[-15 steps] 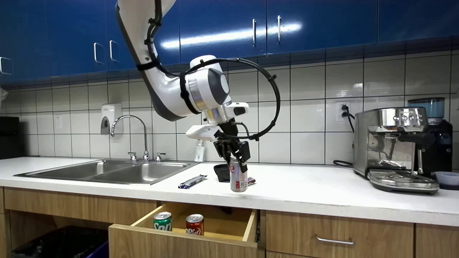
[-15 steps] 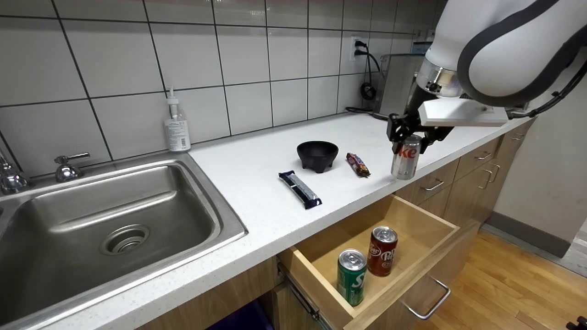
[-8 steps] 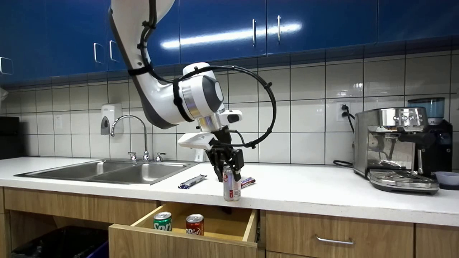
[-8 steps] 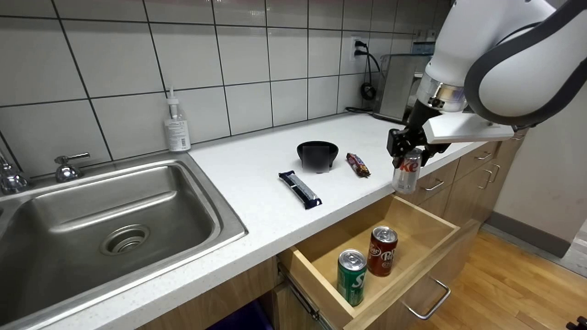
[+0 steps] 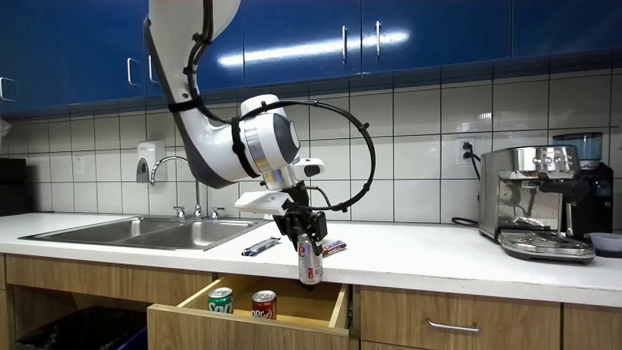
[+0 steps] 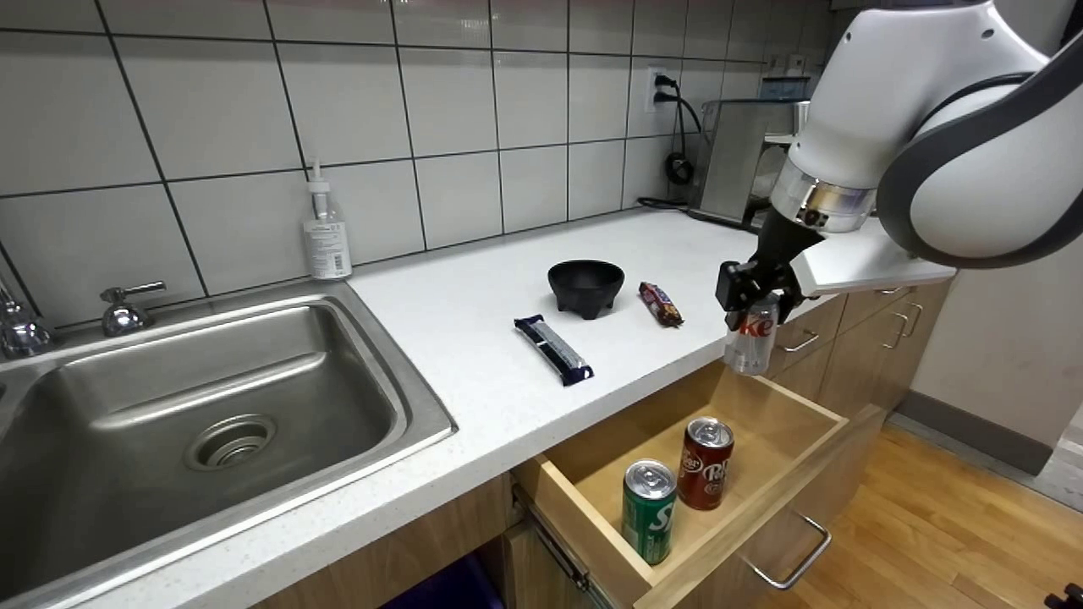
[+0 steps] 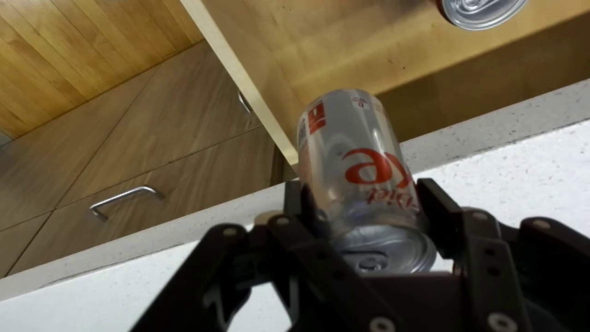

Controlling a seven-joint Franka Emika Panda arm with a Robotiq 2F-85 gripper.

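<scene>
A: What do we find at the gripper (image 6: 759,315)?

B: It pinches a silver can (image 7: 355,138) near its upper end, one black finger pressed to either side. In the wrist view we read "Diet" in red on it.

A: And where is that can?

B: In the air at the front edge of the white countertop (image 6: 474,321), by a back corner of the pulled-out drawer (image 6: 766,440). We see it lean slightly in both exterior views; whether its base is squarely over the drawer, we cannot tell.

A: Let us centre our clock on that can, as an exterior view shows it. What do we see in the drawer?

B: Toward seven o'clock we have a dark red can (image 6: 706,469) and, farther out, a green can (image 6: 649,518). Both stand upright, near each other.

A: And up on the countertop?

B: At ten o'clock lies a red-wrapped bar (image 6: 661,305), with a black bowl (image 6: 585,288) beyond it. At nine we spot a dark blue and silver bar (image 6: 554,349), and well past that, just under nine, the sink (image 6: 330,448). Between nine and ten, a soap bottle (image 6: 327,245) stands at the sink's back corner. Toward twelve stands the coffee machine (image 6: 732,156).
</scene>
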